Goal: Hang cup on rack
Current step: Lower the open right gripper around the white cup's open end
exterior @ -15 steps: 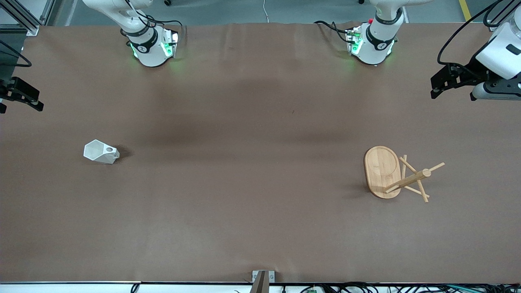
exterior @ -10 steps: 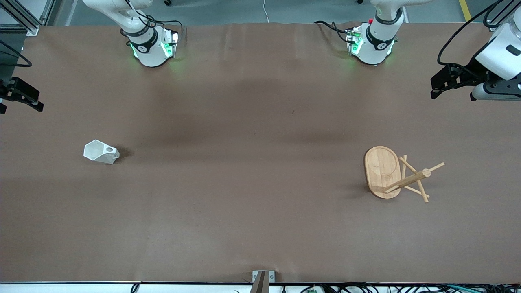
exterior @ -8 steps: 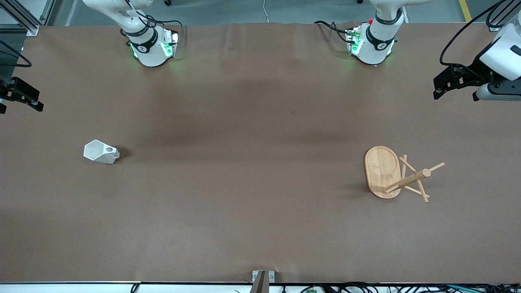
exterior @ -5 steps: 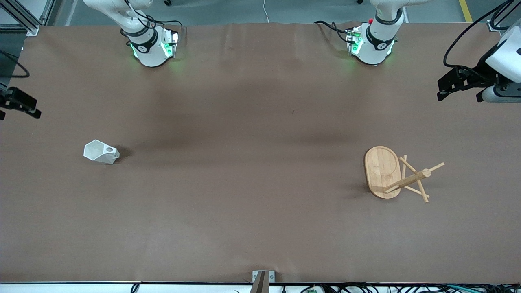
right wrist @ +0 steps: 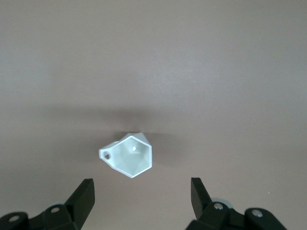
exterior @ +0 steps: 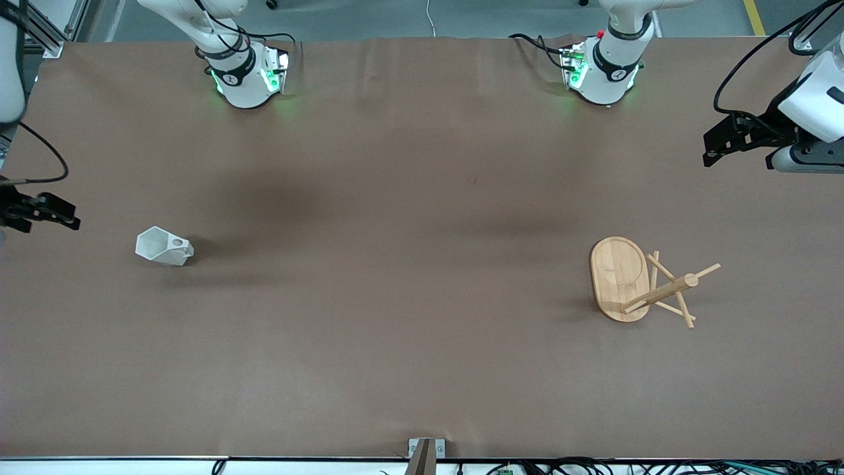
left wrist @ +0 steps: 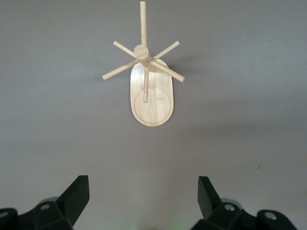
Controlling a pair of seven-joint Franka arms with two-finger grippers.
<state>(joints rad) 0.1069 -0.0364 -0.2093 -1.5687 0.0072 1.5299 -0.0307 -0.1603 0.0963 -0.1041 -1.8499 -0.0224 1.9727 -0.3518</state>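
Cup (exterior: 163, 247) sits untouched mid-left, rack (exterior: 620, 278) bare lower right; right gripper (exterior: 41, 212) and left gripper (exterior: 728, 138) both wide, empty, nothing done yet.

Even, soft overhead light; faint shadows

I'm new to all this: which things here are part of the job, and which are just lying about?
Part of the job:
- cup, on the table
- rack, standing
- right gripper, open, empty
- left gripper, open, empty

Lying about:
- nothing else; only the brown table cover
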